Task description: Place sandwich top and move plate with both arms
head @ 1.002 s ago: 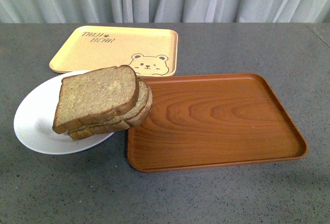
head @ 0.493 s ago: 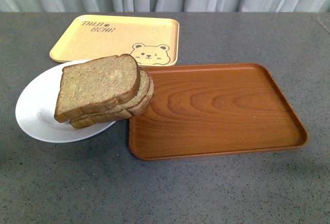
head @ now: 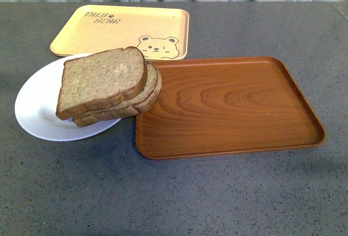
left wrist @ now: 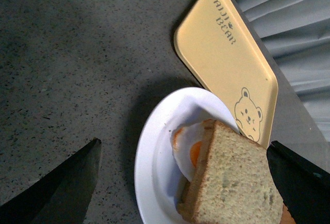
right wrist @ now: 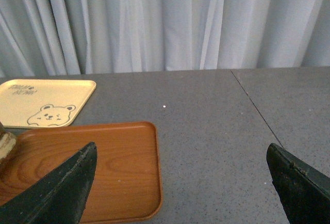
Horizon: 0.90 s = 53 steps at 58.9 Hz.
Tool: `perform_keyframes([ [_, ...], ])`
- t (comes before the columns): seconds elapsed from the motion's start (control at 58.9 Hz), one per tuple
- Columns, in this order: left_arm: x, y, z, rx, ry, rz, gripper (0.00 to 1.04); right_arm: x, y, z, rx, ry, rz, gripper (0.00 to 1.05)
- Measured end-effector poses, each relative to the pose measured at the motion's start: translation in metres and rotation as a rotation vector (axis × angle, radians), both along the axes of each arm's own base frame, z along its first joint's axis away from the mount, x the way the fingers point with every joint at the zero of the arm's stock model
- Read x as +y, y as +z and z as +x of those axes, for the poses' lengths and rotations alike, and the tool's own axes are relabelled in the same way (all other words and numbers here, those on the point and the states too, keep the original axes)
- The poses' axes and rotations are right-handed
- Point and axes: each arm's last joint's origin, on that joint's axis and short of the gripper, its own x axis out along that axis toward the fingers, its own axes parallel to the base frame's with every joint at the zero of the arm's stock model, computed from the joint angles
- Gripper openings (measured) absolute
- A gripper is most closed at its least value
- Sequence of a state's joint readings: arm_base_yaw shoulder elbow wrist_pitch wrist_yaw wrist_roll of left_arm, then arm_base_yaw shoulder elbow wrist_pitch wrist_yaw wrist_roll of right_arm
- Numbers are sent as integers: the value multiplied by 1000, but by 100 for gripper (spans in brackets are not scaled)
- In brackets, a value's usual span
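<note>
Sitting on top of the stack, the sandwich top point(head: 102, 81) is lying pale face up on the white plate point(head: 35, 111), over a second slice point(head: 150, 92), and the left wrist cam is showing a fried egg point(left wrist: 186, 149) peeking out from under it. The plate is sitting on the grey table point(head: 217, 198) over on the robot's left, just in front of the yellow bear tray point(head: 109, 26), with the sandwich's domed end hanging over the left rim of the brown wood tray point(head: 234, 111). The left gripper point(left wrist: 183, 144) is hanging above the plate with its fingers spread wide, gripping nothing. The right gripper point(right wrist: 180, 149) is hovering near the wood tray, also spread wide and holding nothing.
</note>
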<state>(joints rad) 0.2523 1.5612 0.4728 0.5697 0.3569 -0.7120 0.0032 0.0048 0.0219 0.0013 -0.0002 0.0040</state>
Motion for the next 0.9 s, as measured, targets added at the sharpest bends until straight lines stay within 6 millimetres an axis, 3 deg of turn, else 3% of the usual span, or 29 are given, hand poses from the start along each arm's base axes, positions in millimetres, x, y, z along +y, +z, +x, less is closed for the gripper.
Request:
perform_keyframes([
  [0.289, 6, -62, 12, 117, 82, -100, 96, 0, 0, 0, 0, 0, 0, 96],
  [0.561, -9, -81, 27, 149, 72, -144, 96, 0, 0, 0, 0, 0, 0, 96],
  [0.9, -26, -87, 46, 121, 63, -212, 96, 0, 0, 0, 0, 0, 0, 96],
])
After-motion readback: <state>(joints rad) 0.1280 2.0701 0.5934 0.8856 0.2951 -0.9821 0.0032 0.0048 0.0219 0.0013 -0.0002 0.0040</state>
